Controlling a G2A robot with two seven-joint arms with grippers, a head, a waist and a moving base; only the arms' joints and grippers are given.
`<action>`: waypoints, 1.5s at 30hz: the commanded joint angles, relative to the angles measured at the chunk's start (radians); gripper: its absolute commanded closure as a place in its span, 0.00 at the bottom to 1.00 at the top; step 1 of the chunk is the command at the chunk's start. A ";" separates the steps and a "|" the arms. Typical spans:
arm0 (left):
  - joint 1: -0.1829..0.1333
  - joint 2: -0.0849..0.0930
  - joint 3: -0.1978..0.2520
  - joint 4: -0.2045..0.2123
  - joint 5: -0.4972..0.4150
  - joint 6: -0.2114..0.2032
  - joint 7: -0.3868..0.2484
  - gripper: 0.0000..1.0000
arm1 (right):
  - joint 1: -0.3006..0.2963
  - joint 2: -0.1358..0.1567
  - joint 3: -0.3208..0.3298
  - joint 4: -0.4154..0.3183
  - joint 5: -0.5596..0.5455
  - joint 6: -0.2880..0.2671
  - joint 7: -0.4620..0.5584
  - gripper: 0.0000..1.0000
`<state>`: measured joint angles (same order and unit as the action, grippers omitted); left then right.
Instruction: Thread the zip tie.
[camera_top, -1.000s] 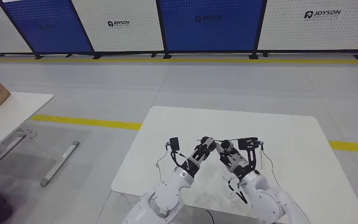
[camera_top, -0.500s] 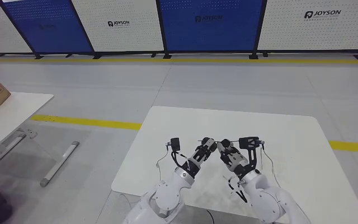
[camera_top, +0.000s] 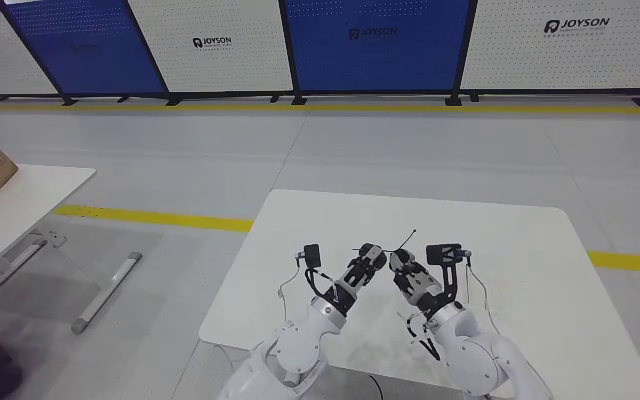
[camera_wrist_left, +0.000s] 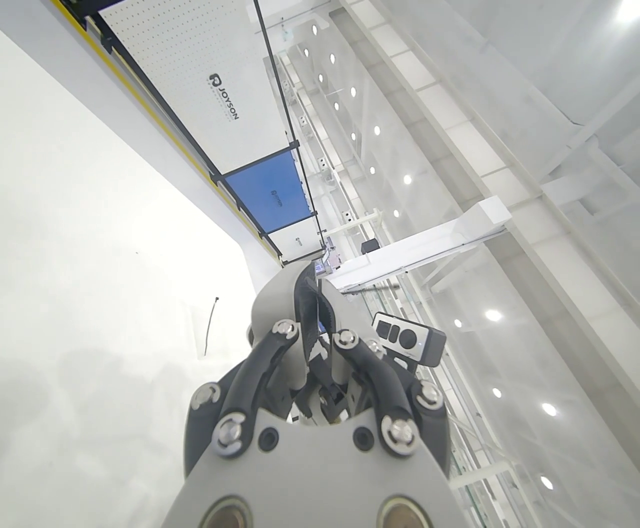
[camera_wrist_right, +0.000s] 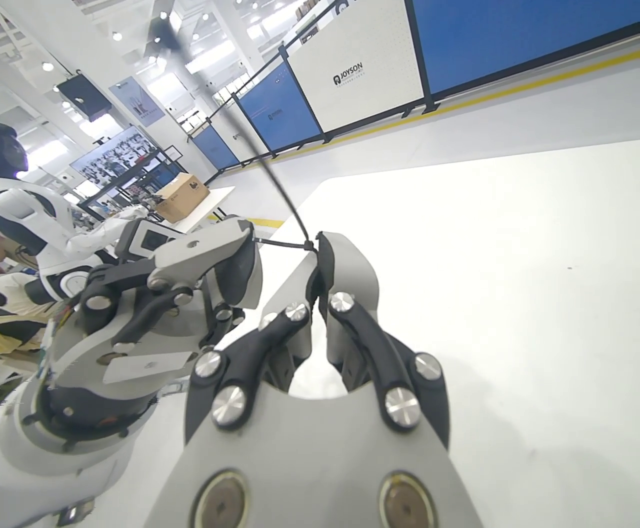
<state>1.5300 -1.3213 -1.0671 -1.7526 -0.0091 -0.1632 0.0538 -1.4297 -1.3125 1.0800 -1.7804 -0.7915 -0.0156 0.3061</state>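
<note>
The left tool (camera_top: 374, 256) and the right tool (camera_top: 398, 262) hang tip to tip above the near half of a white rectangular bench (camera_top: 500, 240), almost touching each other.

In the right wrist view the right tool (camera_wrist_right: 318, 260) has its fingers pressed together, pinching a thin black plastic zip tie (camera_wrist_right: 309, 246) at a small dark lump right at its fingertips. A short, straight stretch of the zip tie runs from that lump across to the left tool (camera_wrist_right: 250, 250). That tool is also closed, with the strap's end between its fingers.

From the right tool's fingertips a long stretch curves upward, away from the bench and away from both tools. From above, the zip tie (camera_top: 408, 241) slants out beyond the right tool. I cannot tell whether the strap passes through the head.

In its own wrist view the left tool (camera_wrist_left: 312, 287) is fully closed on a sliver of black strap.

A thin black strip (camera_wrist_left: 210, 326) with a small head shows against the bench just beside the left tool. I cannot tell whether it lies flat there.
</note>
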 joint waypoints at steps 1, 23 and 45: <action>0.000 0.000 -0.001 -0.002 -0.002 -0.002 -0.003 1.00 | 0.002 -0.001 -0.002 0.003 -0.001 0.002 0.002 1.00; 0.004 0.002 -0.011 0.002 -0.005 -0.012 -0.005 1.00 | -0.009 0.000 -0.002 -0.007 0.000 -0.007 0.004 0.76; -0.007 -0.002 -0.001 0.041 0.149 -0.019 0.089 1.00 | -0.086 0.014 0.086 -0.076 0.098 -0.050 -0.006 0.75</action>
<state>1.5224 -1.3236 -1.0675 -1.7125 0.1398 -0.1816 0.1435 -1.5150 -1.2986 1.1675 -1.8543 -0.6961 -0.0613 0.2987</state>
